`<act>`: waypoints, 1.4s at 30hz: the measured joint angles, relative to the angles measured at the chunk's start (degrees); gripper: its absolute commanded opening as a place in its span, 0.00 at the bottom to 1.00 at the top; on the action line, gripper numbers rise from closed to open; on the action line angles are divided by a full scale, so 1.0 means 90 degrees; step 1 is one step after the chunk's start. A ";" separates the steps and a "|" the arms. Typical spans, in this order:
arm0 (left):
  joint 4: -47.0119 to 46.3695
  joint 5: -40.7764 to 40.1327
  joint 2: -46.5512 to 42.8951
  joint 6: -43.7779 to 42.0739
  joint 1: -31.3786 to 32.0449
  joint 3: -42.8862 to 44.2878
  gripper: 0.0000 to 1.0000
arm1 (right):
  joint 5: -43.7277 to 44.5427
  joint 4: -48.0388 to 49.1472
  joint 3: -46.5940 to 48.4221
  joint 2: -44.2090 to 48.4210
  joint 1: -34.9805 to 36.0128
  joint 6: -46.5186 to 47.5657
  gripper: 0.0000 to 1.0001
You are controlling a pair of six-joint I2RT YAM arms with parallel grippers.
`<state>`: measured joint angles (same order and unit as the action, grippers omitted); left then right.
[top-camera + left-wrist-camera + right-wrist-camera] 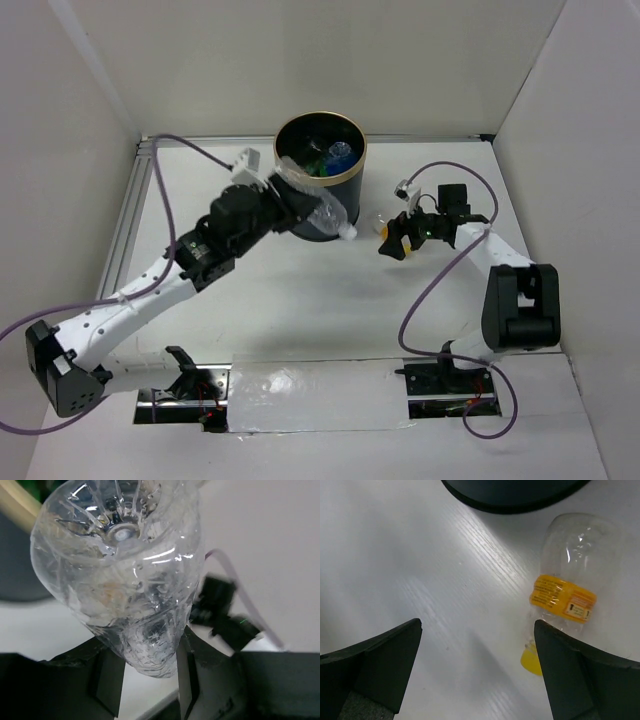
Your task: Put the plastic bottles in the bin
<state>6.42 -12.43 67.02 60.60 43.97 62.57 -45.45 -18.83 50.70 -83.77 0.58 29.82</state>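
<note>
The dark bin (335,205) with a gold rim stands at the back middle; a green bottle (320,168) and a blue-labelled one (340,153) lie inside. My left gripper (298,203) is shut on a clear bottle (325,208) with a white cap, held tilted against the bin's near side, its base near the rim. In the left wrist view the clear bottle (120,570) is squeezed between my fingers (107,680). My right gripper (394,243) is open over the table, its right finger (580,675) beside a clear bottle (565,597) with yellow label and cap lying right of the bin.
White walls close in the table on the left, back and right. The bin's base (515,492) is to the left of my right gripper. Purple cables loop off both arms. The arm bases and a metal strip run along the near edge.
</note>
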 measured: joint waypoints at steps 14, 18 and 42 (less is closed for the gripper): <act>0.0255 -0.1787 0.3784 -0.1574 -0.0996 0.4245 0.63 | 0.1061 0.0532 0.1122 -0.1979 -0.0085 0.0005 1.00; 0.0724 -0.1800 0.4286 -0.1875 -0.1064 0.4364 0.73 | 0.1384 0.0631 0.1311 -0.2358 -0.0041 0.0051 1.00; 0.1066 -0.1389 0.0185 -0.3657 0.0015 0.1061 1.00 | -0.0039 -0.3995 0.5690 -0.3645 -0.0532 0.4325 1.00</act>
<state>16.01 -24.93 68.69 27.68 44.10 72.12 -45.80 -54.78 101.91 -116.57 -4.21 68.75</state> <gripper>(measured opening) 0.995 0.999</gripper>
